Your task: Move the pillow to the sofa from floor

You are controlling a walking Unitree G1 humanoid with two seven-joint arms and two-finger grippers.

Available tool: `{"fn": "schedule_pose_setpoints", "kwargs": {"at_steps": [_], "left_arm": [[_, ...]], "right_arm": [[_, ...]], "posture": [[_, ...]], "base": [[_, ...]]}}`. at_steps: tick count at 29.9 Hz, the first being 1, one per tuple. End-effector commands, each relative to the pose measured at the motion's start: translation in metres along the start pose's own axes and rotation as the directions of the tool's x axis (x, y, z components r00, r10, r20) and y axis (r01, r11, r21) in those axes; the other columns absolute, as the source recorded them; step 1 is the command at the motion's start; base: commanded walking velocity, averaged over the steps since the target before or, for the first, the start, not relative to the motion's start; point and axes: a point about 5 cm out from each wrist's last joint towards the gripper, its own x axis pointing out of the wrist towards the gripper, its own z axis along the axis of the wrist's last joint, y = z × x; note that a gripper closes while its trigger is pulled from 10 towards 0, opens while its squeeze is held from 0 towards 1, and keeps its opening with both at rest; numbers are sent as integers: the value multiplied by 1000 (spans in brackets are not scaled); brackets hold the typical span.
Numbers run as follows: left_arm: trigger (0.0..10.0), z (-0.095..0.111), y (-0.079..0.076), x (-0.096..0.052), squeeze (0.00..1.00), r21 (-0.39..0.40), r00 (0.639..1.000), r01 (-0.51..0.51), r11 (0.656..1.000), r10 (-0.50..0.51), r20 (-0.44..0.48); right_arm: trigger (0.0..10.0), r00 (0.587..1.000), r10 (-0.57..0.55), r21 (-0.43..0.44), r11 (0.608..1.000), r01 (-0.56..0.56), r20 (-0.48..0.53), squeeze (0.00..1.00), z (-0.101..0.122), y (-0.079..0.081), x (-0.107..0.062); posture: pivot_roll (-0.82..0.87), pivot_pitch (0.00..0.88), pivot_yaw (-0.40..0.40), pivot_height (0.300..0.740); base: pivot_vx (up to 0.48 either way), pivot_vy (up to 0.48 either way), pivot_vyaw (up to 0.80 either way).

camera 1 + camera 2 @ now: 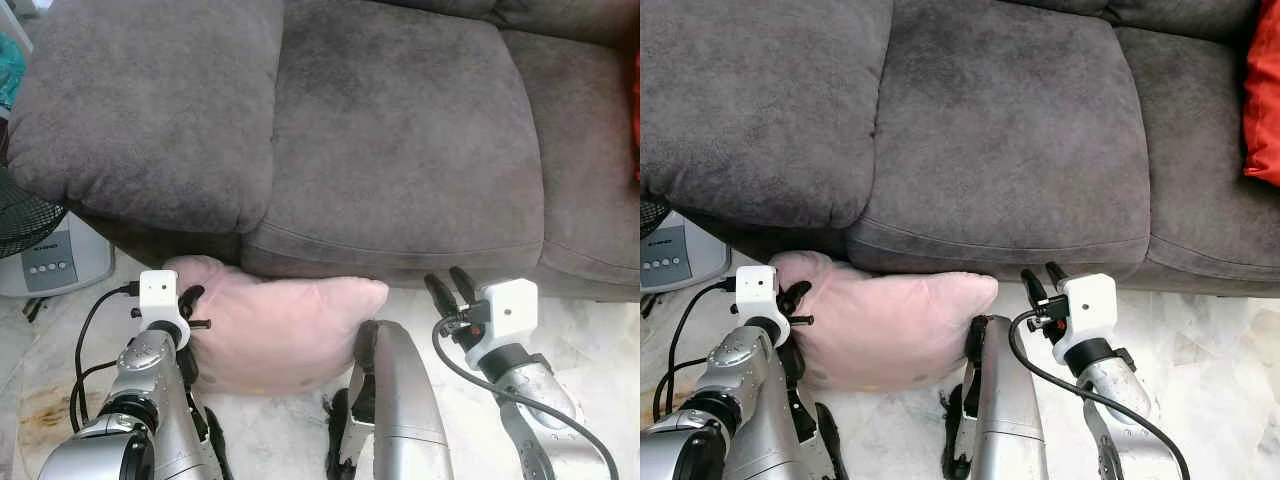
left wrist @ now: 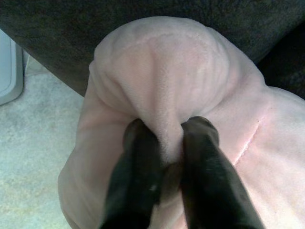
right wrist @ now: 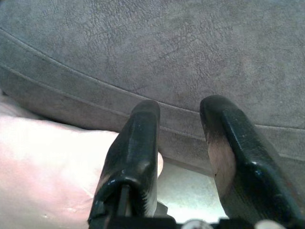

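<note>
We see the pink pillow (image 1: 275, 335) lying on the floor (image 1: 590, 320), pressed against the front of the grey sofa (image 1: 400, 130). Our left gripper (image 2: 164, 157) pinches a fold of the pillow's left end, fingers nearly closed on the fabric. Our right gripper (image 3: 178, 138) hovers just beside the pillow's right corner, fingers apart and empty, pointing at the sofa's front edge.

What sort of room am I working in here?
Most likely a home living room: a grey sofa with wide seat cushions, a pink pillow on a marble-look tiled floor, pinched by the left gripper, and a standing fan's base beside the sofa.
</note>
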Motion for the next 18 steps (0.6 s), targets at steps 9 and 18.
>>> {"fn": "schedule_pose_setpoints", "kwargs": {"at_steps": [9, 18], "left_arm": [[0, -18, 0, -11, 0, 13, 1000, -21, 1000, 21, -12], [10000, 1, -1, -12, 0, -6, 989, -32, 999, 33, 144]], "right_arm": [[10000, 999, -21, 17, 1000, 21, -38, 0, -15, 4, 3], [10000, 999, -29, 35, 999, 31, -39, 0, -21, 9, 9]], "posture": [[-36, 365, -176, 493], [5, 341, -134, 493]], "base": [[0, 0, 0], [0, 0, 0]]}}
